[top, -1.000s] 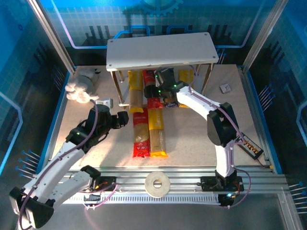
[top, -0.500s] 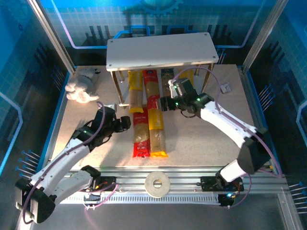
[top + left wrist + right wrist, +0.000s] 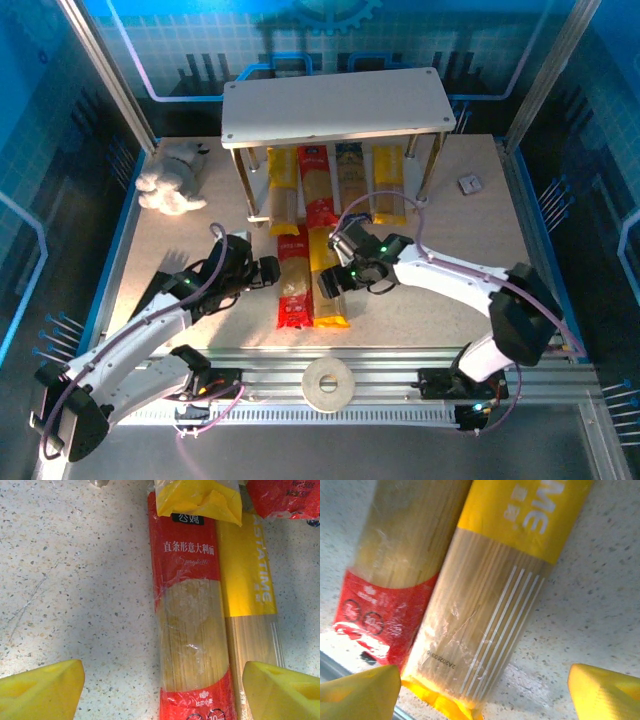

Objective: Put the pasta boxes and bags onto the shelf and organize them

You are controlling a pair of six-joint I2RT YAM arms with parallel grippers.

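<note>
Your right gripper [image 3: 333, 283] has come back from under the shelf [image 3: 335, 105] and now hangs over the near end of the yellow pack [image 3: 505, 605]; your left gripper [image 3: 265, 270] has slid in closer to the red pack [image 3: 187, 615]; both pincers stand wide apart, holding nothing; the red pack and the yellow pack lie side by side, touching, on the table [image 3: 460, 220] in front of the shelf; four more packs [image 3: 349, 180] lie in a row beneath the shelf's top board, their near ends sticking out.
</note>
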